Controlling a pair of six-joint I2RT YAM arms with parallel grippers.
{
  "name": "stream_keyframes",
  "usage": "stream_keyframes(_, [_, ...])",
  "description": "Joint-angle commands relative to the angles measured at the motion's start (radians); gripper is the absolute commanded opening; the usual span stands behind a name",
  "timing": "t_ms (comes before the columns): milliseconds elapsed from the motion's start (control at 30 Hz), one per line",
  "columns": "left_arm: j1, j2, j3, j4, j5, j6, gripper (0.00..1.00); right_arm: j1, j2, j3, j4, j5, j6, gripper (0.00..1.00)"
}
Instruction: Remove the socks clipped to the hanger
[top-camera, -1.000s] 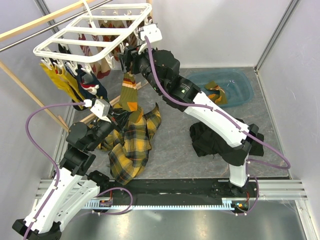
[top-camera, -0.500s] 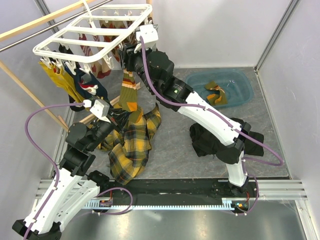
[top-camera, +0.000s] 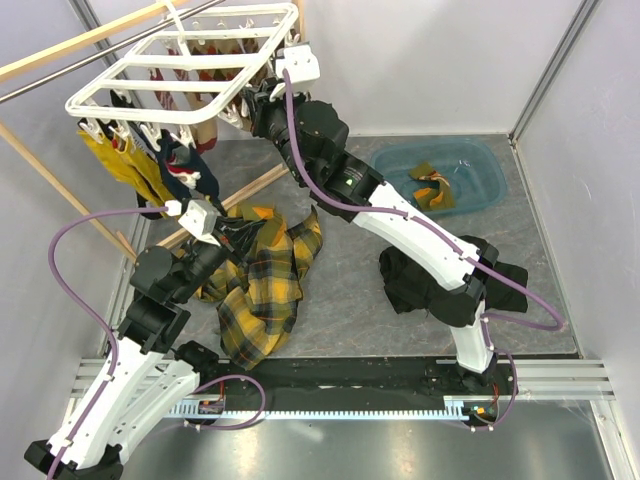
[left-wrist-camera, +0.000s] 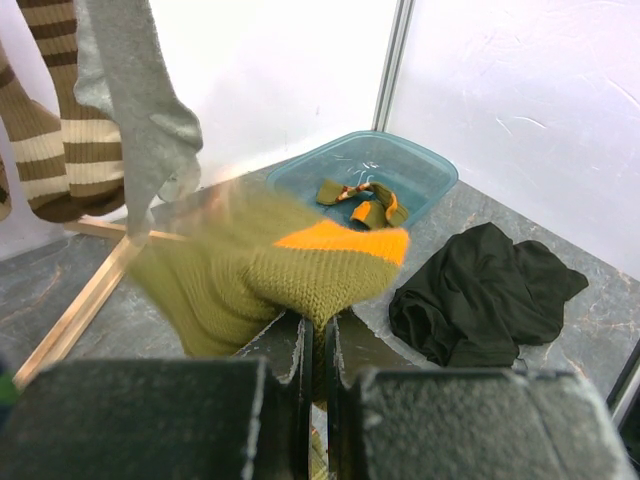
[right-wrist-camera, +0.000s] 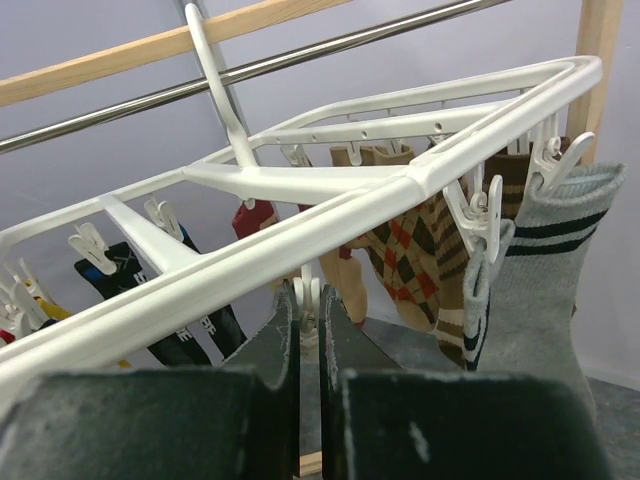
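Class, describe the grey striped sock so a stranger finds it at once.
Find the white plastic grid hanger under the metal rail. At its corner by the wooden post hangs a grey knitted sock. Unlike the brown striped sock beside it, it is plain grey with dark cuff stripes.

we see the hanger (right-wrist-camera: 330, 222) and its clips (right-wrist-camera: 478, 215) as smooth, glossy white plastic, the rail (right-wrist-camera: 300, 60) behind shiny metal, the bar (right-wrist-camera: 100, 65) above it matt bare wood. the olive-orange sock (left-wrist-camera: 260, 280) is coarse knit cloth; the tub (left-wrist-camera: 425, 172) is translucent plastic.
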Motion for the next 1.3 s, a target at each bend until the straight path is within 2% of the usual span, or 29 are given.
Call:
stream_keyframes(0, [0.002, -0.001, -0.002, 0.032, -0.002, 0.026, 0.02, 0.003, -0.006, 0.030, 0.034, 0.006, 0.011, 0.00])
stream_keyframes(67, [0.002, -0.001, -0.002, 0.032, -0.002, 0.028, 0.02, 0.003, -0.014, 0.008, 0.037, 0.002, 0.020, 0.01])
stream_keyframes(133, [0.002, -0.003, -0.002, 0.032, -0.001, 0.028, 0.02, 0.003, -0.031, -0.027, 0.041, -0.010, 0.028, 0.15])
stream_keyframes(167, [0.002, -0.004, -0.004, 0.032, -0.004, 0.026, 0.02, 0.003, -0.040, -0.042, 0.041, -0.017, 0.031, 0.30])
stream_keyframes(200, [0.002, -0.006, -0.004, 0.032, -0.005, 0.028, 0.02, 0.003, -0.061, -0.074, 0.041, -0.027, 0.031, 0.37])
stream_keyframes(233, [0.002, -0.004, -0.004, 0.032, -0.010, 0.028, 0.02, 0.003, -0.075, -0.094, 0.041, -0.057, 0.029, 0.49])
stream_keyframes(333, [0.002, -0.006, -0.001, 0.023, -0.011, 0.031, 0.02, 0.003, -0.144, -0.194, 0.041, -0.103, 0.016, 0.59])
stream_keyframes(467, [0.002, -0.007, 0.004, 0.023, 0.007, 0.031, 0.02, 0.003, -0.305, -0.380, 0.041, -0.131, 0.011, 0.65])
stream_keyframes(533, [0.002, -0.009, 0.004, 0.022, 0.021, 0.029, 0.02, 0.003, -0.370, -0.518, 0.073, -0.195, -0.024, 0.68])
stream_keyframes(667, [0.002, -0.018, -0.001, 0.031, 0.038, 0.023, 0.02, 0.003, -0.581, -0.787, 0.085, -0.237, -0.044, 0.70])
stream_keyframes(733, [0.004, -0.019, 0.001, 0.031, 0.044, 0.023, 0.02, 0.003, -0.672, -0.869, 0.109, -0.270, -0.047, 0.70])
stream_keyframes(767, [0.002, -0.019, 0.003, 0.029, 0.048, 0.020, 0.02, 0.003, -0.696, -0.939, 0.120, -0.327, -0.043, 0.69])
stream_keyframes(900, [0.002, -0.019, 0.003, 0.031, 0.064, 0.014, 0.02, 0.003, -0.758, -1.035, 0.143, -0.549, -0.067, 0.70])
stream_keyframes(967, [0.004, -0.012, 0.004, 0.031, 0.073, 0.014, 0.02, 0.003, -0.767, -1.064, 0.127, -0.612, -0.092, 0.71])
stream_keyframes(1267, [0.002, -0.019, 0.003, 0.038, 0.148, 0.005, 0.02, 0.003, -0.823, -1.136, 0.102, -0.726, -0.182, 0.72])
